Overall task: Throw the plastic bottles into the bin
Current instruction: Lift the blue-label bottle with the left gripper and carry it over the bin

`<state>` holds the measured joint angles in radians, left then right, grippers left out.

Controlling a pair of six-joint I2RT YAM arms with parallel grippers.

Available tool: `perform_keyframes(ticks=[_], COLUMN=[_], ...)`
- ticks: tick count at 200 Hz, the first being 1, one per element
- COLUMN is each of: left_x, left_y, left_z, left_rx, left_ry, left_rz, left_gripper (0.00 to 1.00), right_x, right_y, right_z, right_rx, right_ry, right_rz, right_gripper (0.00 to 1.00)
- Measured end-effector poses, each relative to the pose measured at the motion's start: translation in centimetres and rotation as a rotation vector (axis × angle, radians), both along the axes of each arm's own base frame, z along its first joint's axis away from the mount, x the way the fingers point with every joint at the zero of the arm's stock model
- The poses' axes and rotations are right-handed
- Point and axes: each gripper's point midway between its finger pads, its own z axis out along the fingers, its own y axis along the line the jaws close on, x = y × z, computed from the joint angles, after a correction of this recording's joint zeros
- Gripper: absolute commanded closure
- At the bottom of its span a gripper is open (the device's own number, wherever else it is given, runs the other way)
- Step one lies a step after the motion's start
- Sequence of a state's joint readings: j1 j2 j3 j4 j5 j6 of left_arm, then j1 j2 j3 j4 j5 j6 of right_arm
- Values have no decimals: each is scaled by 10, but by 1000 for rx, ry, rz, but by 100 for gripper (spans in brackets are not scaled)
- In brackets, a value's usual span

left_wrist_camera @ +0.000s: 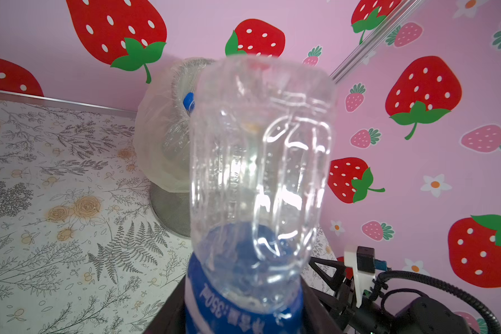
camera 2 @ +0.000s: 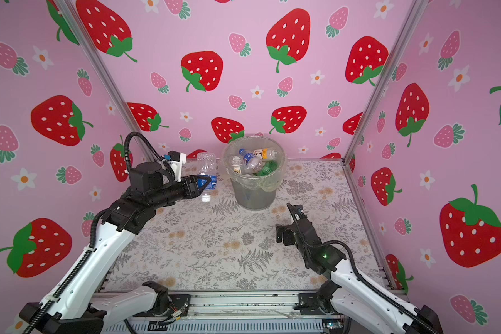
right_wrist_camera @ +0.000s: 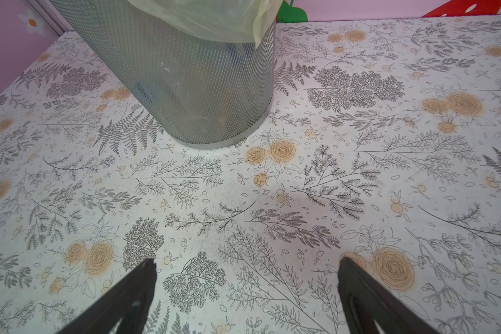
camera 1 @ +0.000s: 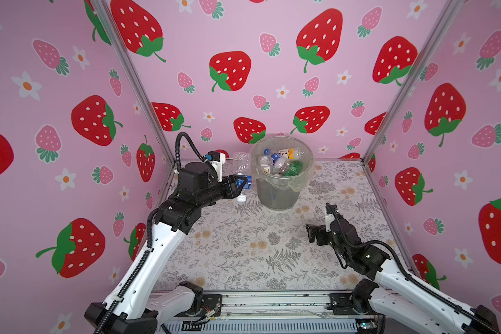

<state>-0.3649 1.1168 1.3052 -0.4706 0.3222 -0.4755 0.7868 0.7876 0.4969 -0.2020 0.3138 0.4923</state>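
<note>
My left gripper [camera 1: 239, 183] is shut on a clear plastic bottle [camera 1: 241, 164] with a blue label, gripping it at the label. The bottle hangs cap down, just left of the bin [camera 1: 275, 196] and apart from it. In the left wrist view the bottle [left_wrist_camera: 258, 162] fills the middle, the jaws press its label on both sides, and the bin [left_wrist_camera: 162, 150] stands behind it. Several plastic bottles [camera 1: 281, 162], clear, whitish and green, lie inside the lined bin. My right gripper [camera 1: 320, 219] is open and empty above the table, right of and nearer than the bin [right_wrist_camera: 200, 86].
The floral table [camera 1: 243, 245] is boxed in by pink strawberry walls with metal corner posts [camera 1: 145, 95] at the back left and right. A metal rail [camera 1: 272, 303] carrying both arm bases runs along the front edge.
</note>
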Motion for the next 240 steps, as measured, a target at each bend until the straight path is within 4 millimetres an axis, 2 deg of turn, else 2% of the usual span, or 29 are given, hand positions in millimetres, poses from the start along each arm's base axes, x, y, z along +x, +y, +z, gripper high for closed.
perform_keyframes(ticks=[43, 68, 97, 117, 120, 121, 123, 126, 142, 156, 178, 195, 214, 240], left_x=[1, 13, 48, 80, 86, 87, 92, 97, 127, 148, 155, 151, 140, 121], left_y=[-2, -20, -59, -87, -91, -92, -96, -99, -120, -131, -129, -121, -107, -89], left_z=[9, 22, 54, 67, 68, 69, 69, 70, 75, 66, 38, 31, 36, 58], left_rx=[-14, -20, -35, -58, -61, -64, -63, -65, -79, -75, -27, -10, -5, -22], left_ry=[-36, -52, -99, -105, -99, -98, -96, -91, -72, -38, 45, 71, 68, 22], left_rz=[-4, -37, -87, -104, -104, -105, -106, -106, -109, -100, -67, -44, -21, 3], left_gripper=[49, 48, 45, 33, 30, 25, 8, 0, 1, 1, 1, 1, 1, 1], right_x=[0, 1, 2, 3, 3, 3, 3, 4, 5, 5, 5, 5, 6, 7], right_y=[0, 1, 2, 2, 2, 2, 2, 2, 2, 2, 3, 4, 4, 4], right_z=[-3, -6, -8, -8, -8, -8, -8, -8, -8, -10, -10, -9, -8, -8], right_rx=[-3, -9, -13, -10, -10, -10, -10, -10, -11, -14, -11, -6, -3, -4], right_ry=[8, 15, 18, 16, 16, 15, 16, 16, 16, 20, 21, 17, 14, 14], right_rz=[-3, -3, -4, -5, -5, -5, -5, -7, -9, -8, -4, -2, -6, -8], right_gripper=[1, 1, 1, 1, 1, 1, 1, 1, 1, 1, 1, 1, 1, 0])
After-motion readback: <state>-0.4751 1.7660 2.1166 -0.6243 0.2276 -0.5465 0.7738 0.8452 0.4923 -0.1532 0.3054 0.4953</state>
